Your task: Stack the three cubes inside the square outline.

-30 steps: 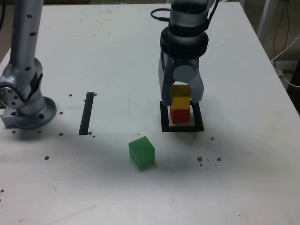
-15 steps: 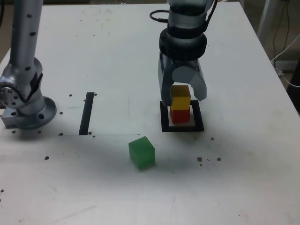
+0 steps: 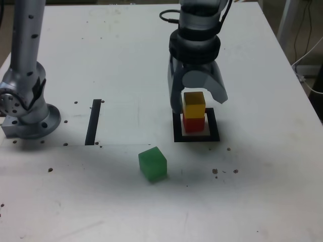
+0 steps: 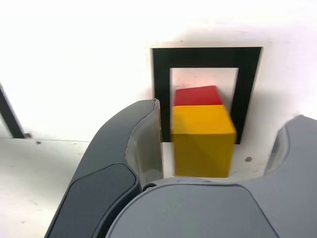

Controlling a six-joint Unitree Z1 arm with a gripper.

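Across the white tabletop [image 3: 262, 181], toward the exterior view's top edge, the grey two-jawed tool [image 3: 200, 101] stands wide open around the stack, holding nothing, presumably so its jaws can clear the cubes without knocking them. The square black outline with a white middle [image 3: 214, 132] lies inward from the right edge, framing the stack's base. Within it sits the matte red cube [image 3: 194, 125], probably placed first as the base; the matte yellow cube [image 3: 194, 105] rests on top, unsupported by the jaws. The matte green cube [image 3: 153, 164] sits outside the outline, nearer the tabletop's front edge in the exterior view and turned cornerwise, so the tool would likely need to turn to grip it squarely.
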